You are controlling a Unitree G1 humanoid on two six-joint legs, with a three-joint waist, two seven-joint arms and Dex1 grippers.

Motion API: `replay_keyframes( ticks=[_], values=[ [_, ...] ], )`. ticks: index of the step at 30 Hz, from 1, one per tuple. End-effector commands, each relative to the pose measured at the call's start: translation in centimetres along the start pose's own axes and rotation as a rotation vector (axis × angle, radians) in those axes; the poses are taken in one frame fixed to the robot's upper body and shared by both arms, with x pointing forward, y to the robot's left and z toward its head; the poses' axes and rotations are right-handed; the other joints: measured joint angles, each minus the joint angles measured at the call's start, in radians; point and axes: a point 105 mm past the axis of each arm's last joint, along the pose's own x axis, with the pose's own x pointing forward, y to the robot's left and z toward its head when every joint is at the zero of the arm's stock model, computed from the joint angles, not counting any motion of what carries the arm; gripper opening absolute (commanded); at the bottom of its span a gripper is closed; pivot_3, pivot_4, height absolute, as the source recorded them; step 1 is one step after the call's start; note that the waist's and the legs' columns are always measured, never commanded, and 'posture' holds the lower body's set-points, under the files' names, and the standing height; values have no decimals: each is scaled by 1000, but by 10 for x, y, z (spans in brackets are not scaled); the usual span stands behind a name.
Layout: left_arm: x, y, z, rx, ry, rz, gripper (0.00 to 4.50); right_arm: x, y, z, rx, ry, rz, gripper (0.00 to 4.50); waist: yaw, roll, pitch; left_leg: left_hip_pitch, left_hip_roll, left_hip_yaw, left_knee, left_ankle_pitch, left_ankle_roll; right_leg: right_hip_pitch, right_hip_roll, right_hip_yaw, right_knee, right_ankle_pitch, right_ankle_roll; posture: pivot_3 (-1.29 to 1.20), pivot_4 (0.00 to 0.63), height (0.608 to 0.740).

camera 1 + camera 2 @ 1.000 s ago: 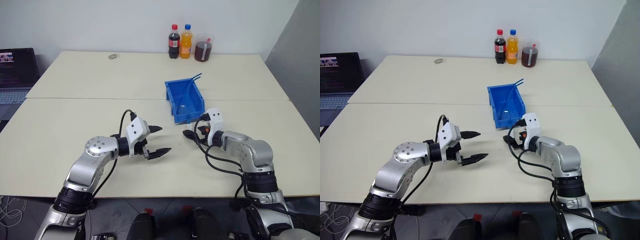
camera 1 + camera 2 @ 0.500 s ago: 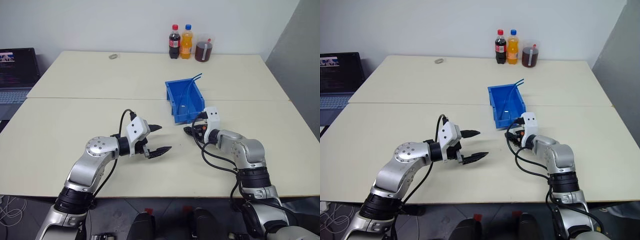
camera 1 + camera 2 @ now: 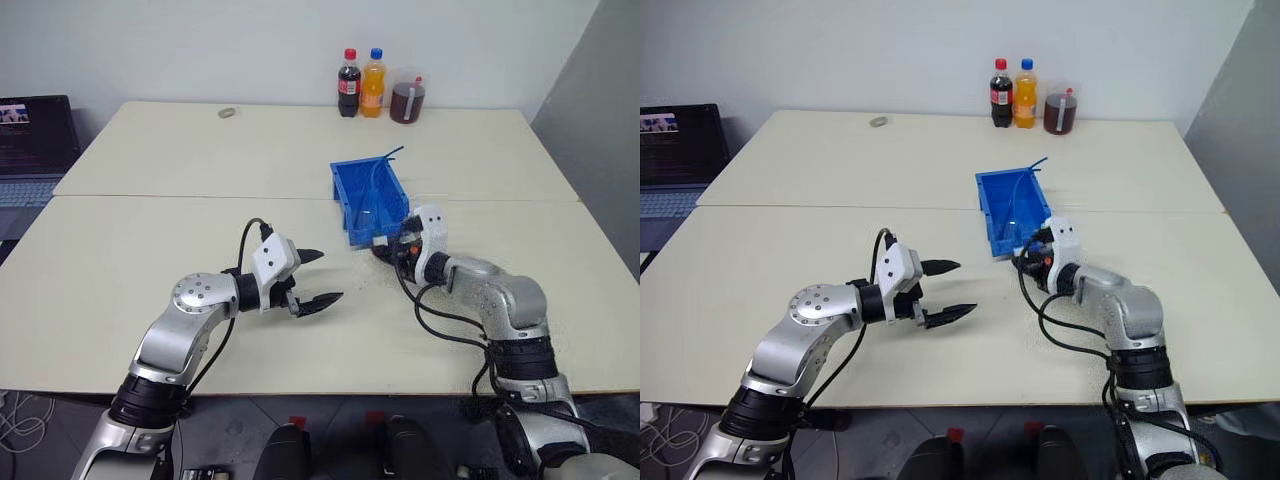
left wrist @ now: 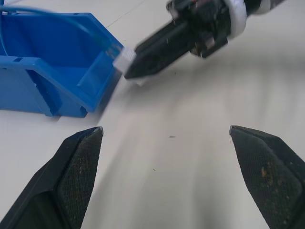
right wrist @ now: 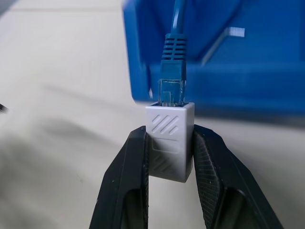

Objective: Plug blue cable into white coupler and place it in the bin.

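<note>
Right gripper (image 5: 169, 157): fingers pinch the white coupler (image 5: 169, 140) by its sides, socket end left free; blue cable (image 5: 172, 57) plug seated there, cord running back into the bin (image 3: 366, 200). Held at bin's low front, likely for drop-in. Left gripper (image 3: 318, 279): fingers wide, empty, idle above worktop (image 3: 150, 230).

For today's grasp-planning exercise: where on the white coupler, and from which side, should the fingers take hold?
Grip the white coupler on its two flat side faces, coming from the end opposite the socket, as the right gripper does. The boxy shape gives parallel faces, and the blue cable fills the socket end, toward the bin, so that end should stay free.
</note>
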Motion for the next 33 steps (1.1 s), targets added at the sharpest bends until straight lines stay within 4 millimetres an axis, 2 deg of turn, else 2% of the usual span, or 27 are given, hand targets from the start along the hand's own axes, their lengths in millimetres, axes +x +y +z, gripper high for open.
replay_keyframes(
  ticks=[1, 4, 9, 11, 16, 19, 22, 26, 28, 33],
  values=[
    [1, 7, 17, 44, -53, 28, 4500, 4, 6, 49, -61, -139, 29, 957, -2, 0, 0, 0, 0, 0, 0, 0, 0, 0, 0, 0, 0, 0, 0, 0, 150, 740],
    [4, 13, 22, 47, -76, 53, 4500, 20, 0, 66, -93, -152, 6, 957, -3, 0, 0, 0, 0, 0, 0, 0, 0, 0, 0, 0, 1, 0, 0, 0, 150, 740],
    [6, 21, 27, 43, -97, 99, 4500, 41, -25, 73, -103, -147, -80, 957, 0, 0, 0, 0, 0, 1, 0, 0, 0, 0, 0, 0, -1, 0, 0, 0, 150, 740],
    [6, 22, 28, 43, -97, 103, 4500, 45, -30, 74, -110, -152, -96, 1661, 1, 0, 0, -1, 0, 1, 0, 0, 0, 0, 0, 0, -2, 0, 0, 0, 150, 740],
    [3, 22, 27, 40, -95, 113, 4500, 47, -31, 76, -125, -168, -86, 2804, -1, 0, 0, -1, 0, 2, 0, 0, 0, -1, 0, 1, -2, 0, 0, 0, 150, 740],
    [3, 21, 26, 39, -95, 116, 4500, 46, -30, 77, -130, -178, -77, 3663, -1, 0, 0, -1, 0, 2, 0, 0, 0, -1, 0, 1, -1, 0, 0, 0, 150, 740],
    [3, 26, 28, 44, -101, 141, 4500, 41, -24, 87, -115, -226, -61, 4440, -1, 0, 0, -1, 0, 1, 0, 0, 0, -1, 0, 1, -1, 0, 0, 0, 150, 740],
    [3, 32, 29, 68, -92, 182, 4500, 27, -12, 100, -140, -283, -27, 4496, 0, 0, 0, -1, 0, 1, 0, 0, 0, -1, 0, 1, -1, 0, 0, 0, 150, 740],
    [4, 32, 26, 54, -74, 177, 4500, 13, -4, 104, -168, -313, -3, 4496, 1, 0, 0, -1, 0, 1, 0, 0, 0, -1, 0, 1, -1, 0, 0, 0, 150, 740],
    [-1, 35, 23, 50, -56, 194, 4500, -24, 4, 96, -254, -328, -11, 4496, 7, 0, 0, -2, 0, 1, 0, 0, 0, 0, 0, 1, -2, 0, 0, 0, 150, 740]
  ],
)
